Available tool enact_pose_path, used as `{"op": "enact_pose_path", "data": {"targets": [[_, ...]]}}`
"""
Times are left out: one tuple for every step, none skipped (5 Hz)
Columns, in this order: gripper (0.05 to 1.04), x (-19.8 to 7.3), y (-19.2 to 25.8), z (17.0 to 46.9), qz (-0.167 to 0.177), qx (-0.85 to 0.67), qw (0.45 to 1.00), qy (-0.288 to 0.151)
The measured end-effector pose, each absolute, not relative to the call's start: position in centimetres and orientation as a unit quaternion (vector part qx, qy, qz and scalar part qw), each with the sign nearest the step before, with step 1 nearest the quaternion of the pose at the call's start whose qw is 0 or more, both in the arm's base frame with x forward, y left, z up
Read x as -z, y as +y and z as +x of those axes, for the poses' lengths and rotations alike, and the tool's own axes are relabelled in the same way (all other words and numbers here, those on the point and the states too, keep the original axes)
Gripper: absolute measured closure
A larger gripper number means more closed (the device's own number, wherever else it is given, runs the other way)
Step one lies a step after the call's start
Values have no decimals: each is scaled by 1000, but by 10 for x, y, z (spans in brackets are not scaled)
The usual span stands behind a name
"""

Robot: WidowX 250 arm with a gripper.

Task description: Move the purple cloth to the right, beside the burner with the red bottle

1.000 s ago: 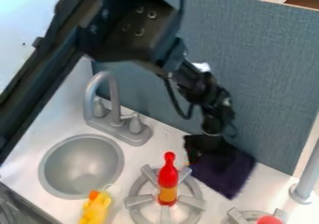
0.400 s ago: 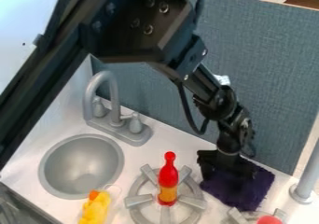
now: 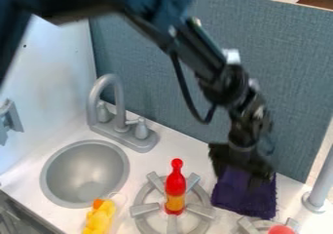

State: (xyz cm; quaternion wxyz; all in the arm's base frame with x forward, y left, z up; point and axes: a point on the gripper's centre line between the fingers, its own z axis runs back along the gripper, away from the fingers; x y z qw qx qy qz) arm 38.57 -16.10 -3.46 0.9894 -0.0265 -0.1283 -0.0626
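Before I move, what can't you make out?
- Upper end of the cloth: camera view, hidden by the gripper.
- Lower end of the yellow toy: camera view, cut off by the bottom edge.
- Lower part of the pink-red thing at lower right: camera view, same edge.

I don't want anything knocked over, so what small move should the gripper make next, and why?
Probably a short lift straight up, nothing sideways: the gripper is at the far end of the purple cloth, and the red bottle stands close by on the burner.
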Motion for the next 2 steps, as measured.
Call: {"op": "enact_pose_path", "data": {"targets": [[83,5,-163,381,-36,88,988,-119],[83,2,-155,368,-12,120,989,-81]]}}
